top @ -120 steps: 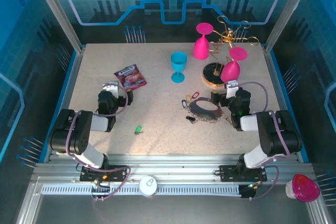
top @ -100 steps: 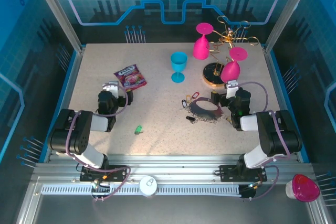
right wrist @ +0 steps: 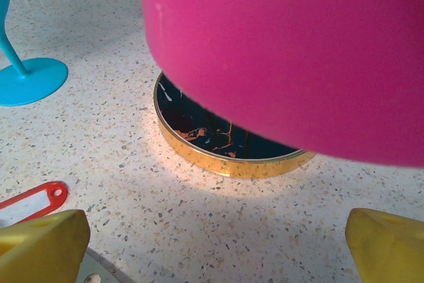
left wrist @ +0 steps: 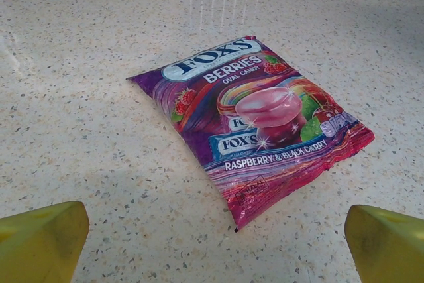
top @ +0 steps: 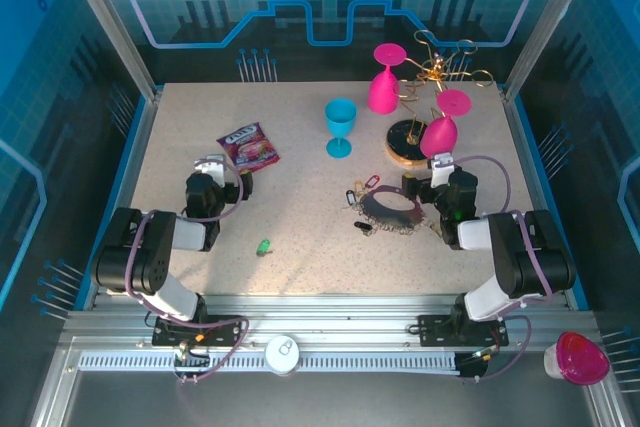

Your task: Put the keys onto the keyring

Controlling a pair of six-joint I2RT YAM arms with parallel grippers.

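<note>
Hanging low near the table's [top: 300, 107] left edge: left gripper [top: 226, 171], fingers spread wide, facing candy packet [left wrist: 255, 120]. Hanging low near the right edge: right gripper [top: 428, 177], fingers likewise spread. Lying flat just beside it: keyring [top: 388, 211], fringed with keys [top: 362, 190]. Lying well apart, toward the near edge: one green key [top: 263, 246].

Left gripper [top: 213, 165] and right gripper [top: 441, 163] low, jaws wide apart.
</note>
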